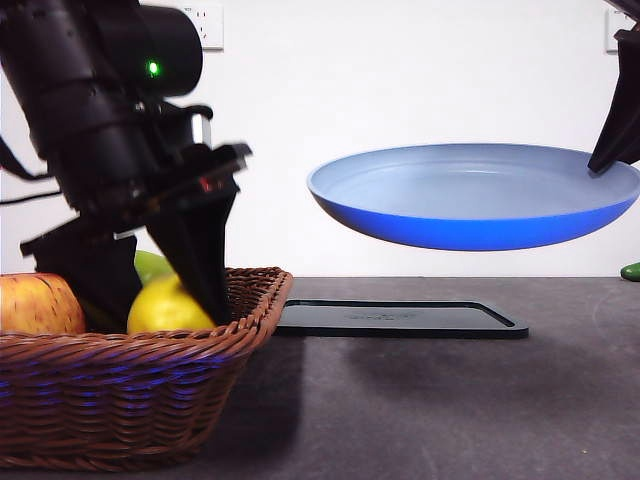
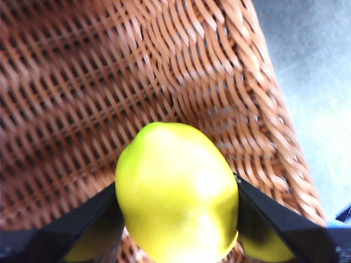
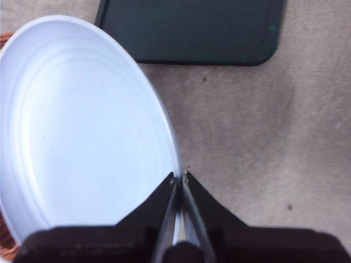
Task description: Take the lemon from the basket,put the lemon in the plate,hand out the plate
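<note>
Table [image 1: 450, 400]: basket [image 1: 130, 400], lemon [image 2: 178, 192] clamped.

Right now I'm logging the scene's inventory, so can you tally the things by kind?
Fruit: 3 (lemon, red-yellow apple, green apple)
Baskets: 1 (basket)
Plates: 1 (plate)
Trays: 1 (black tray)
Total: 6, not counting an unclear green thing at the edge.
</note>
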